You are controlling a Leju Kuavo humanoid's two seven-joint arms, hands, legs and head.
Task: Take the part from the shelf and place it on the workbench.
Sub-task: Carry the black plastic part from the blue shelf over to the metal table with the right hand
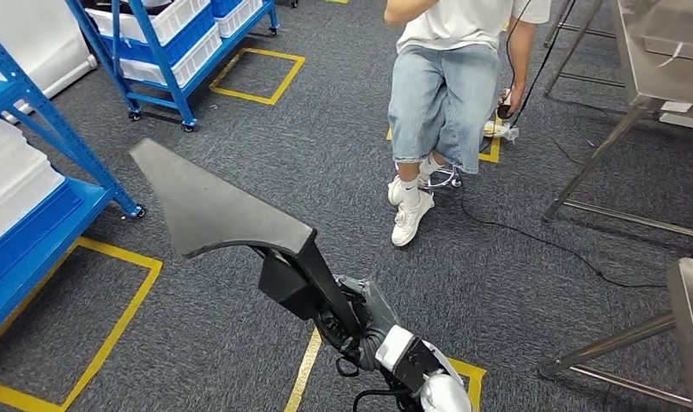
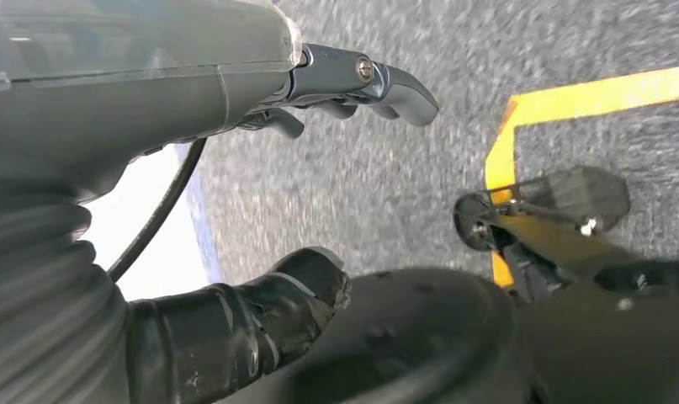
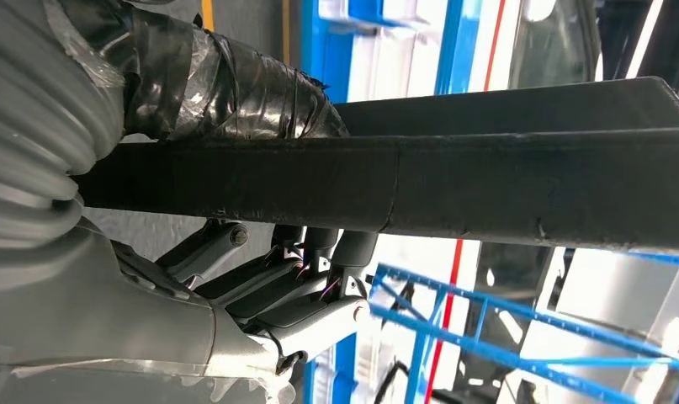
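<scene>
The part is a large black panel with a pointed end and a thick stem, held up over the carpet in the head view. My right hand grips the stem from below, near the picture's lower middle. In the right wrist view the part runs as a long dark bar, with the taped thumb on one side and the fingers wrapped around the other. My left hand hangs over the grey carpet, its fingers and thumb apart with nothing between them.
A blue shelf with white bins stands at the left, another blue shelf at the back. A person sits on a stool ahead. A steel workbench is at the far right, another steel table corner nearer. A cable crosses the floor.
</scene>
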